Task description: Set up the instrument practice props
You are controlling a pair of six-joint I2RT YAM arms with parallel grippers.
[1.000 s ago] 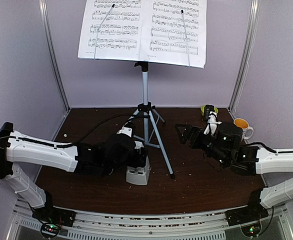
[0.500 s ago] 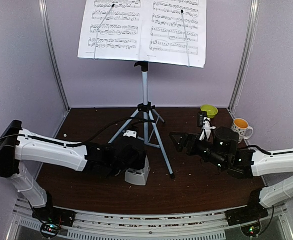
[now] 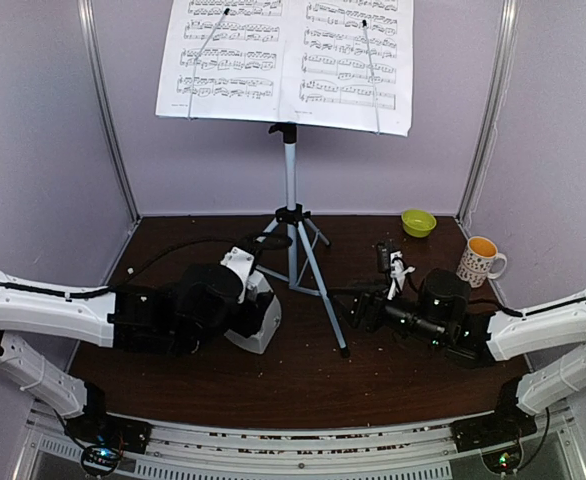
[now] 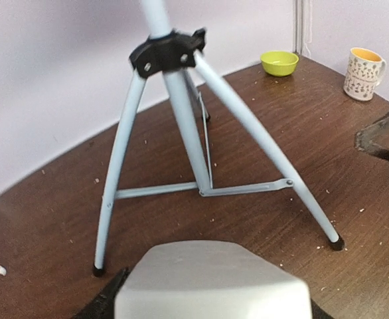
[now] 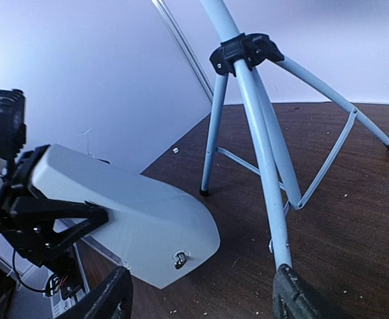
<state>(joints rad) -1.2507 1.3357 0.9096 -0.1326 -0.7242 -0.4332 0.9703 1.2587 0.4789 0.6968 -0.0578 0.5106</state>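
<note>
Metronome (image 3: 258, 325), pinched tilted in left hand (image 3: 241, 308), shifts leftward from music stand (image 3: 291, 180); right hand (image 5: 204, 296), spread, sits beside stand's near leg, where a nudge could topple it.

- Music stand (image 3: 290, 180): centre of counter (image 3: 373, 370), toward rear; three legs spread on counter.
- Two sheet-music pages (image 3: 223, 55): side by side on stand desk, high above counter.
- Metronome (image 3: 256, 318): left of stand, just beside left front leg, tilted, between fingers of left hand (image 3: 235, 312).
- Right hand (image 3: 363, 312): right of stand, near right front leg, opposite metronome.
- Bowl (image 3: 418, 222): rear right corner of counter.
- Mug (image 3: 481, 260): right of bowl, nearer front, apart from it.
</note>
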